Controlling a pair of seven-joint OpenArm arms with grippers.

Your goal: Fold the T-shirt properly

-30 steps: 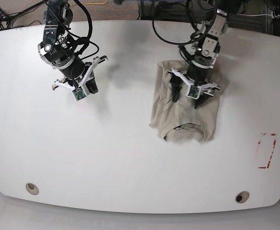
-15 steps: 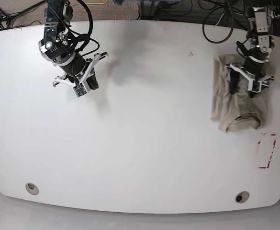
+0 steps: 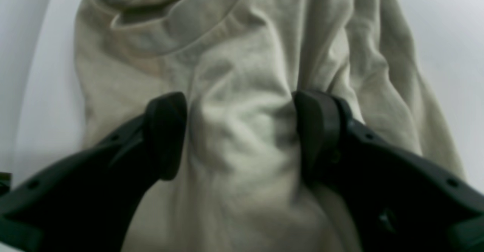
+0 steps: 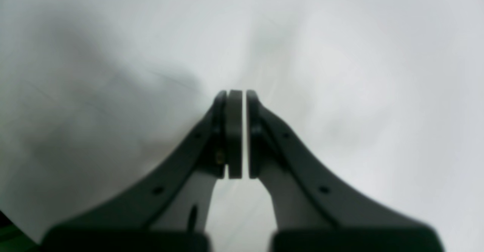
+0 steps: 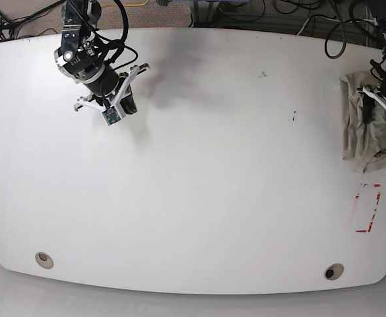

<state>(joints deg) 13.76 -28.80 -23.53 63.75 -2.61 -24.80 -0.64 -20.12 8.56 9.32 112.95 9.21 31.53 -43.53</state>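
Resting folded at counter (image 5: 193, 198) edge: T-shirt (image 5: 363, 132), left claw (image 3: 242, 131) part open, holding it; right claw (image 4: 238, 131) pressed together, empty. Next: withdraw.

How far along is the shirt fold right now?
Done: the T-shirt already lies as a compact folded bundle at the table's side edge. In hand: the left gripper holds it, fingers part open with cloth bunched between. The right gripper is shut, holding nothing. Left: release and perhaps smooth the wrinkles.
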